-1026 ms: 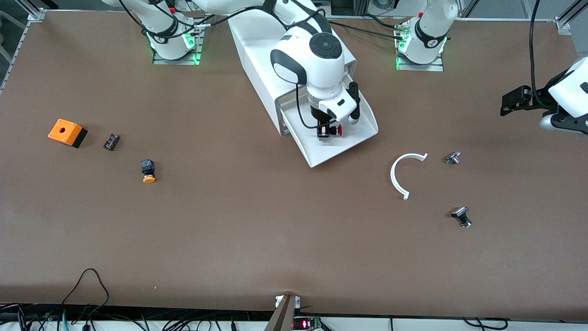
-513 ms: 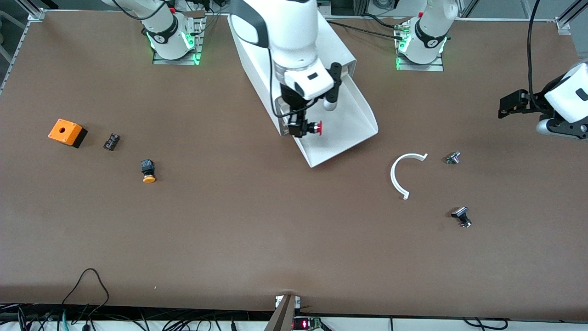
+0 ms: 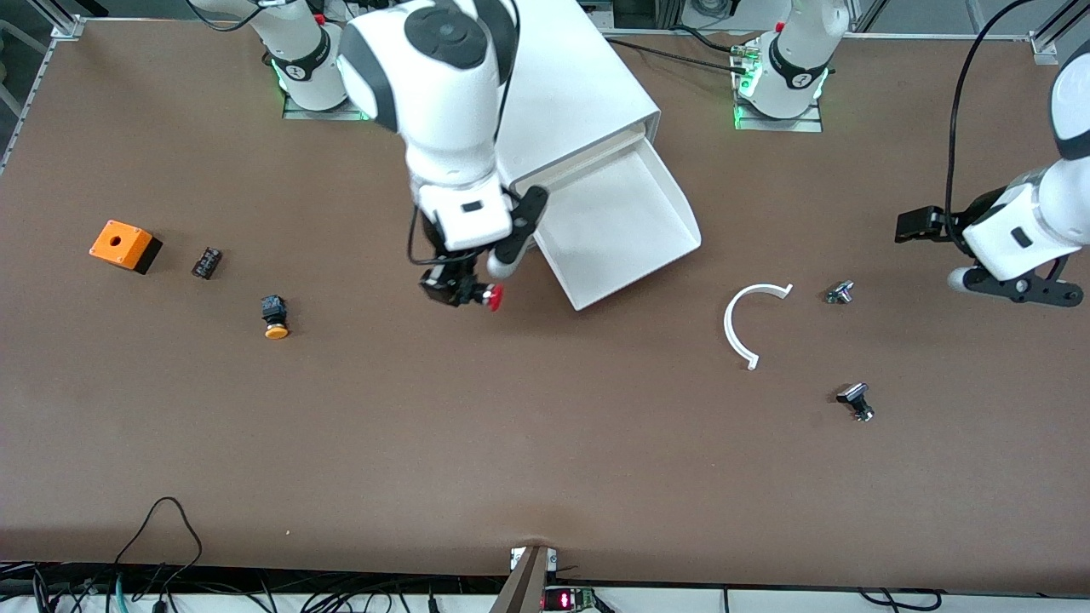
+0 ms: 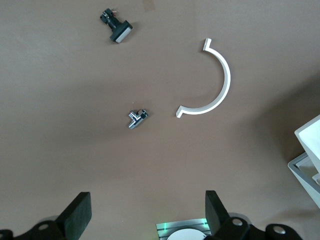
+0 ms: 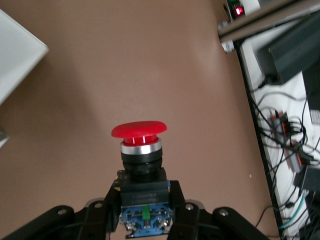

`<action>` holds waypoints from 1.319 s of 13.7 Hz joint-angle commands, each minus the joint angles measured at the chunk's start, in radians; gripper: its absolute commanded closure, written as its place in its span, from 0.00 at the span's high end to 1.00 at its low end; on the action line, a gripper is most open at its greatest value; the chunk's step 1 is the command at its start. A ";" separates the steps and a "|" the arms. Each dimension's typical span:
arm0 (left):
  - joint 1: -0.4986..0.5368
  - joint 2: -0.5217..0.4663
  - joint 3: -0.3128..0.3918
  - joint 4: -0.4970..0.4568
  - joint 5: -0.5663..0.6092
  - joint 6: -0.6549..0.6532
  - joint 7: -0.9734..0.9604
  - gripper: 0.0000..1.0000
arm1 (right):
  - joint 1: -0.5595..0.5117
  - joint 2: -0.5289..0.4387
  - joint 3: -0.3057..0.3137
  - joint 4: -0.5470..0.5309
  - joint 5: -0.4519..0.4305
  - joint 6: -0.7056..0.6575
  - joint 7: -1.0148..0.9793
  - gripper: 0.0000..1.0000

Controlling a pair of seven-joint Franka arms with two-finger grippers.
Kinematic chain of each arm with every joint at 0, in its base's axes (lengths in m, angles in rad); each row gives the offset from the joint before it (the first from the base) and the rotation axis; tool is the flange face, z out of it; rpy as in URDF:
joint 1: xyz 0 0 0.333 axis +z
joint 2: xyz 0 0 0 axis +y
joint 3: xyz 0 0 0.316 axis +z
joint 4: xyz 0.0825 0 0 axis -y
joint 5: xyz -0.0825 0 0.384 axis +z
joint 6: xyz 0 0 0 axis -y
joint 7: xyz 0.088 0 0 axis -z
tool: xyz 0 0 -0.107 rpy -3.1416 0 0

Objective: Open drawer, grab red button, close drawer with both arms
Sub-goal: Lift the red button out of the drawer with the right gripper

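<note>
Right gripper clamps my red-capped black-and-blue push button; left gripper spread, waiting; next, shut white plastic drawer.

A robotics lab: two white arms bolted on base plates lit green, a brown table framed in aluminium rails, loose cables along its near edge, and small hardware parts scattered about.
</note>
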 commanded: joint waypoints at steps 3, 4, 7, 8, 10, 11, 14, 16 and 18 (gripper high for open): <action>-0.007 0.010 0.004 -0.003 -0.006 0.009 -0.009 1.00 | -0.140 0.018 0.002 -0.044 0.094 0.008 0.049 0.29; -0.007 0.026 0.010 -0.005 -0.096 0.016 -0.022 1.00 | -0.174 0.031 0.002 -0.077 0.099 0.008 0.051 0.29; -0.012 0.043 0.008 -0.052 -0.161 0.090 -0.097 1.00 | -0.256 0.054 0.002 -0.154 0.099 0.024 0.146 0.28; -0.021 0.052 0.007 -0.086 -0.202 0.127 -0.146 1.00 | -0.269 0.070 0.002 -0.171 0.099 0.052 0.164 0.28; -0.054 0.058 -0.004 -0.146 -0.223 0.229 -0.254 1.00 | -0.296 0.077 0.002 -0.252 0.102 0.167 0.203 0.28; -0.073 0.072 -0.017 -0.155 -0.235 0.265 -0.294 1.00 | -0.298 0.076 0.002 -0.324 0.102 0.260 0.209 0.28; -0.103 0.104 -0.068 -0.218 -0.267 0.425 -0.417 1.00 | -0.295 0.071 0.007 -0.504 0.104 0.474 0.381 0.28; -0.133 0.135 -0.080 -0.258 -0.327 0.538 -0.452 0.99 | -0.294 0.071 0.015 -0.548 0.104 0.483 0.500 0.28; -0.180 0.158 -0.082 -0.287 -0.332 0.634 -0.521 0.94 | -0.294 0.050 0.022 -0.614 0.124 0.491 0.586 0.28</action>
